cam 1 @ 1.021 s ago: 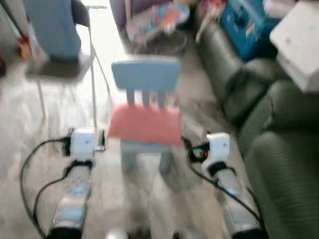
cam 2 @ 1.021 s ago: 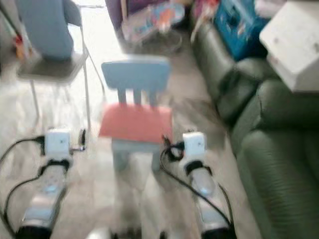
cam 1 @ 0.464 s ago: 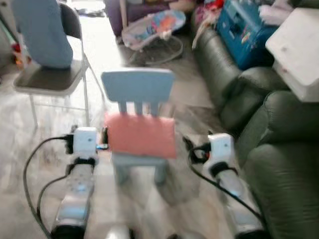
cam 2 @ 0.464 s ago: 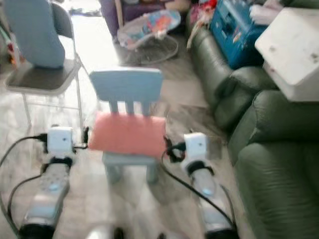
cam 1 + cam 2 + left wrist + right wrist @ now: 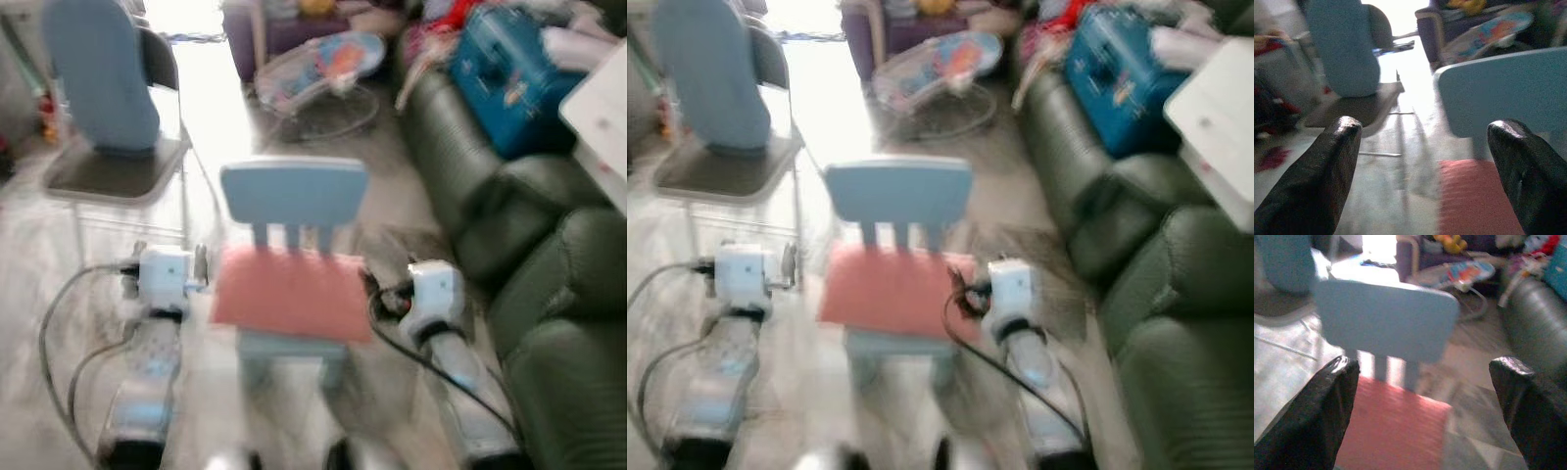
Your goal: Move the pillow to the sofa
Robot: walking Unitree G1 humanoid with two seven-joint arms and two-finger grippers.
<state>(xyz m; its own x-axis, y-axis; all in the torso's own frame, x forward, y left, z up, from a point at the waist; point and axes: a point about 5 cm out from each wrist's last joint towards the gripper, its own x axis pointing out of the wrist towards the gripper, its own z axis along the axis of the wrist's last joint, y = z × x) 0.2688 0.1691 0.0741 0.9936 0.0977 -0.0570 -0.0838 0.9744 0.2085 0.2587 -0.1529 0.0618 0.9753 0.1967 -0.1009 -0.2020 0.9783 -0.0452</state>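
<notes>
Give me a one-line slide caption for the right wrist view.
Open right gripper faces the red pillow on the small blue chair, green sofa alongside.

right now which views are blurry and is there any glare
Both eye views are motion-blurred, worst along the bottom edge; the floor beyond the small blue chair is blown out white. Both wrist views are soft: fingers dark, pink pillow smeared.

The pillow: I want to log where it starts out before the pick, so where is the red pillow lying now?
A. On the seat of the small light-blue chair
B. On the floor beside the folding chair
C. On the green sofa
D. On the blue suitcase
A: the red pillow lies flat on the seat of the small light-blue chair, in front of its backrest, with the green sofa off to the robot's right.
</notes>
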